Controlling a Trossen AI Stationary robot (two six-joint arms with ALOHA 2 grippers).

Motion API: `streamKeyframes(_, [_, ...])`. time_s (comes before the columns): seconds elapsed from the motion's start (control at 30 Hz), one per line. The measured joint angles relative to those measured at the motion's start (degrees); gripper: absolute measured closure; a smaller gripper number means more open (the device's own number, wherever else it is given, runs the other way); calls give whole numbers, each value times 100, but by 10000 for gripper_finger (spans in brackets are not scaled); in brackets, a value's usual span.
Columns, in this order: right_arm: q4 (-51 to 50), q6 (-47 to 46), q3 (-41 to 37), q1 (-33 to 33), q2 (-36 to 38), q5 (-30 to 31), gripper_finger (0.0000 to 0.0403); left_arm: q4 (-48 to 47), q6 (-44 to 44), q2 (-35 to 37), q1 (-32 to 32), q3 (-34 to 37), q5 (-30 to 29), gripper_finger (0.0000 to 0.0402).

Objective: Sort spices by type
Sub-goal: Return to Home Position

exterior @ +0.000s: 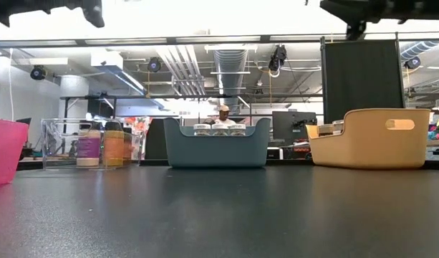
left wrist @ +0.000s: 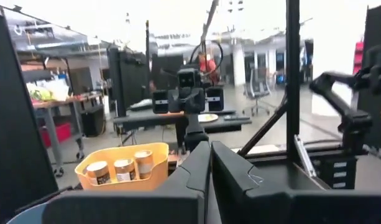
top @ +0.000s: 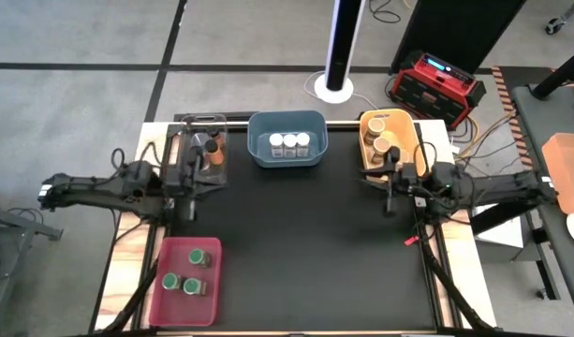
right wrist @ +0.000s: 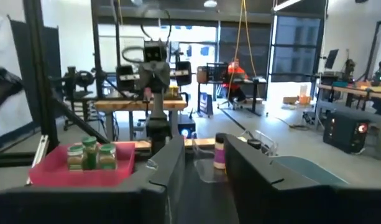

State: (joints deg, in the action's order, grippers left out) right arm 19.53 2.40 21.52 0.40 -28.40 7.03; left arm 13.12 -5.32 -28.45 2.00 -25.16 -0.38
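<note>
Both arms sit out over the side edges of the surface: left gripper [left wrist: 210,149] jaws together, right gripper [right wrist: 204,146] jaws apart. Spices are all in bins: three white-lid jars [top: 289,142] in the blue bin [top: 287,115] mid far edge, and tan-lid jars [top: 380,136] in the yellow bin [top: 410,140] at the far right corner. Dark-lid jars [exterior: 113,147] are in the clear bin [exterior: 58,140] at the far left corner, and three green-lid jars [top: 186,271] are in the red bin [top: 179,307] at the near left corner.

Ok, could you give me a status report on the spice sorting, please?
Left pincer shut, right pincer open, both empty. Spice jars all binned: pink bin, clear bin, blue bin, yellow bin. Nothing in the way.
</note>
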Motion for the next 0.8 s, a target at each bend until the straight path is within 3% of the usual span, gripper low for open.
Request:
streamKeyframes(0.4, [-1471, -42, -607, 201, 2448, 4, 342, 29, 412, 2809, 6, 1551, -53, 402])
streamKeyframes(0.47, [-1571, -47, -727, 201, 2822, -1, 347, 201, 450, 2841, 6, 1768, -176, 402])
streamKeyframes(0.57, [-1624, 10, -939, 211, 2822, -277, 351, 318, 422, 2694, 5, 2028, -431, 402])
streamKeyframes(0.67, [-1028, 175, -1326, 219, 2634, -450, 350, 449, 421, 2695, 0, 2459, -760, 402])
streamKeyframes(0.8, [-213, 412, -2097, 224, 2525, -449, 350, 13, 484, 2678, 9, 2458, -698, 402])
